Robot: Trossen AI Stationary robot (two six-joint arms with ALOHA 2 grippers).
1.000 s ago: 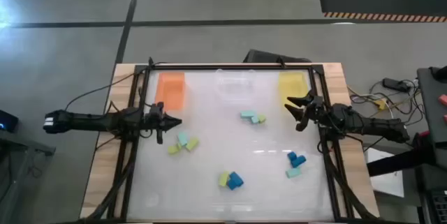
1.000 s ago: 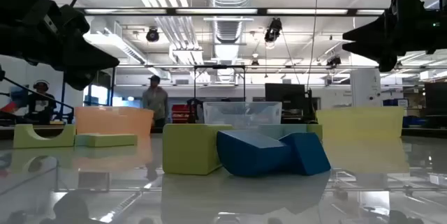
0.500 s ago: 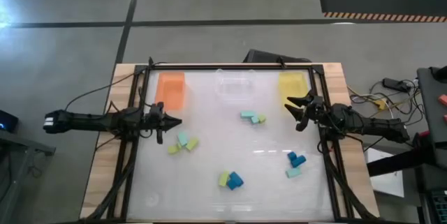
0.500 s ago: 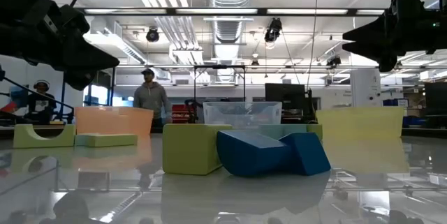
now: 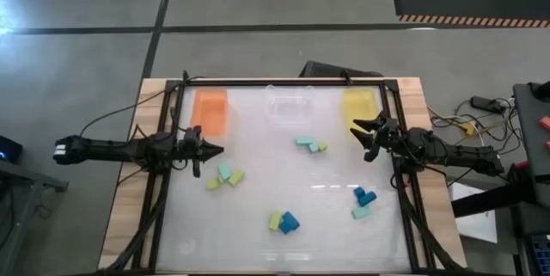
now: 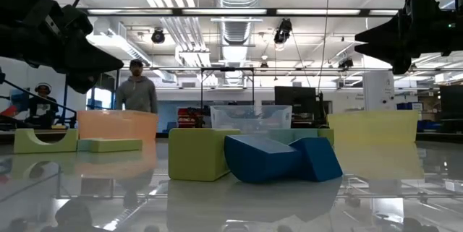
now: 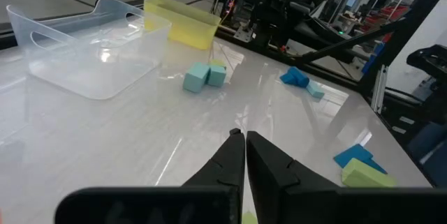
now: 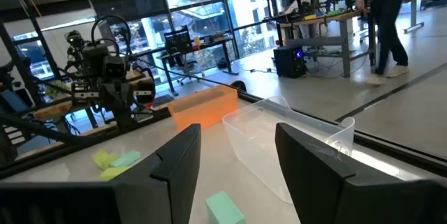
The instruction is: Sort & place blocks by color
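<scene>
Foam-looking blocks [image 5: 311,145], likely light and rigid, sit scattered mid-table toward the near edge; glossy top, so they may slide. Grab across flat parallel faces. Left gripper [image 5: 215,150] clenched, empty, at left edge; right gripper [image 5: 359,130] parted, empty, at right edge.

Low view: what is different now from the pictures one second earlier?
Only the person walking in the room behind the table moved, toward the orange tray. The left hand, right hand and blocks stayed as they were.
</scene>
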